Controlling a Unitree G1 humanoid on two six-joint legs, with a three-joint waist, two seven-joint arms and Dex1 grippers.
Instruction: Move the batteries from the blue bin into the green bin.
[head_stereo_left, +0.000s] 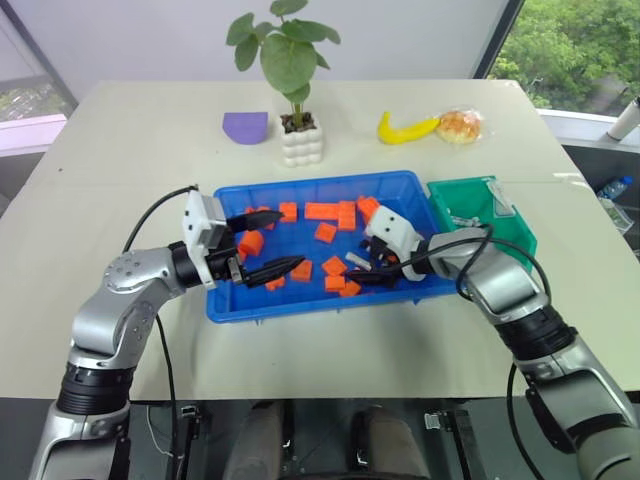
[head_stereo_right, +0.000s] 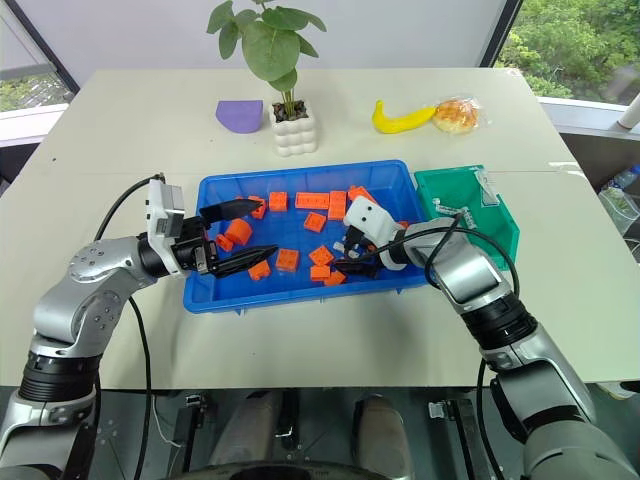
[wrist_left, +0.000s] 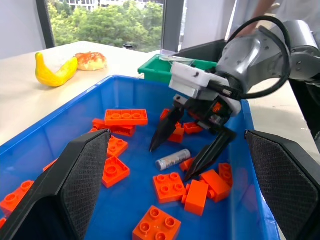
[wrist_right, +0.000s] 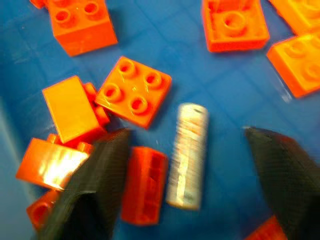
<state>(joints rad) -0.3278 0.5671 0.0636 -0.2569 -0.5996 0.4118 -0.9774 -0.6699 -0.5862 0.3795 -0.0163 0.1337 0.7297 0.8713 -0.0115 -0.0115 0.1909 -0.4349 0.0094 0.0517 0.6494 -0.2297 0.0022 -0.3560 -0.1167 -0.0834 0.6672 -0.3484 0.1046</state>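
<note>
A battery is lying flat on the floor of the blue bin, toward its right side, among orange blocks. The right pincer is being held over it, part open, with a finger on each side and nothing gripped yet. For a good grab, the fingers should be kept across the battery's middle and clear of the block just beside it. The left pincer is being held wide open and empty over the bin's left side. The green bin is sitting just right of the blue bin. The gap around the battery is being shown best by the right wrist view; the bins are being shown by the eye views.
</note>
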